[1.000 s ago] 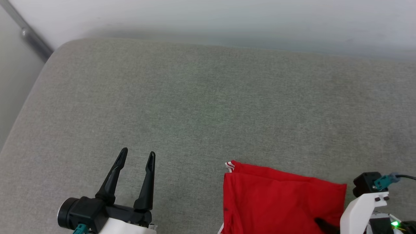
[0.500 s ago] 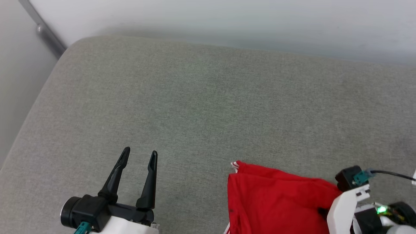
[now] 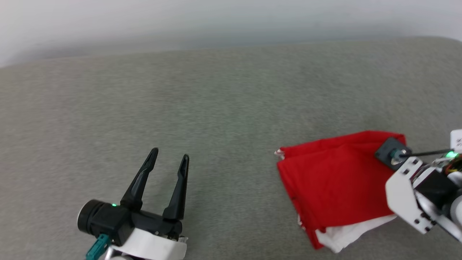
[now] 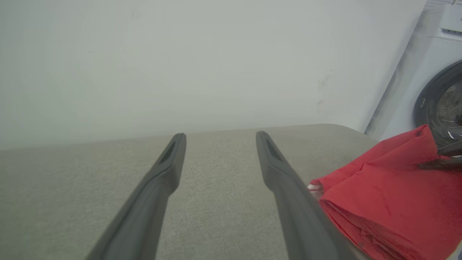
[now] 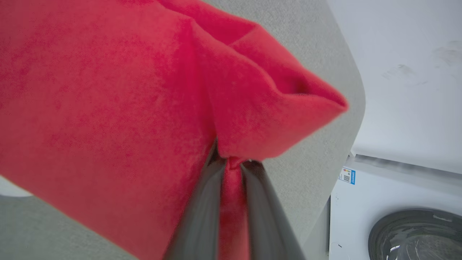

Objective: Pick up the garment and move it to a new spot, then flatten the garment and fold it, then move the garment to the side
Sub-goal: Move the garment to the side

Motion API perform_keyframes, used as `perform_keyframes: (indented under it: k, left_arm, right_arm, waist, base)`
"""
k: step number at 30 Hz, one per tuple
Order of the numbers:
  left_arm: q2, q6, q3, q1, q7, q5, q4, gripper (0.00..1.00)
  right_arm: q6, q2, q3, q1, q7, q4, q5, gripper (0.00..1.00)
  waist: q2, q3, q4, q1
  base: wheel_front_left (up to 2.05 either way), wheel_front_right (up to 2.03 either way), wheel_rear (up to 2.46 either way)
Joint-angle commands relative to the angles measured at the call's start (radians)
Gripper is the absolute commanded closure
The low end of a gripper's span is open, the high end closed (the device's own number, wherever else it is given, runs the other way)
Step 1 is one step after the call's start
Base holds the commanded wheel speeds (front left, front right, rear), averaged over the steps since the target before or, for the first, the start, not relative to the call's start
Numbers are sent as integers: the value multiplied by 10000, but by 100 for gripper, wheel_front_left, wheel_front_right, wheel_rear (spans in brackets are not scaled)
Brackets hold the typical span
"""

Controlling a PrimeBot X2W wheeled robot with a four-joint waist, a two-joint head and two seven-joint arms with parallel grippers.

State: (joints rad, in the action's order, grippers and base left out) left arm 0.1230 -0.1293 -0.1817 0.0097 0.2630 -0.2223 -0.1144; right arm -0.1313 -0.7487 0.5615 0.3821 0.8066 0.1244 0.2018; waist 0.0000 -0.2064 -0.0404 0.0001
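The garment [image 3: 335, 184] is a folded red jersey held up by my right gripper at the right of the grey cushion [image 3: 231, 108], with a white panel showing at its near edge. My right arm's white wrist [image 3: 404, 191] hangs over the garment's right side. In the right wrist view my right gripper [image 5: 232, 162] is shut on a pinched, raised fold of the garment [image 5: 108, 108]. My left gripper [image 3: 170, 153] stands open over bare cushion at the lower left, well apart from the jersey. Its open fingers also show in the left wrist view, left gripper [image 4: 220, 136], with the garment [image 4: 389, 202] to their right.
A white washing machine [image 4: 440, 94] with a dark round door stands past the cushion's right end; the washing machine [image 5: 397, 224] is also in the right wrist view. A pale wall runs behind the cushion. Bare cushion stretches left and centre.
The head camera has swung right, shifting the whole picture. My right gripper has shut on the garment's right side, and a white panel now shows at its near edge. The left gripper stays open.
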Motion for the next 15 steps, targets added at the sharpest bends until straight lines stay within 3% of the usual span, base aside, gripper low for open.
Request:
perform_keyframes:
  k: [1,8,15]
  left_arm:
    - [167,-5,-73,-347,22,102,-40,0]
    - [683,-5,-429,-1145,22,173,-160,0]
    - [1457,-5,-884,-1990,22,246,-308,0]
  right_arm:
    - [11,-476,340,639,-227,-194,103,100]
    - [11,-1460,850,1940,-1405,-1437,286,100]
    - [13,-1525,3,2760,-3181,-3862,88,100]
  waist:
    - [0,-906,-1405,-1]
    - [0,-2087,-2669,-1]
    - [0,-3279,-3398,-1]
  base:
    - [0,0,0]
    - [0,0,0]
    - [0,0,0]
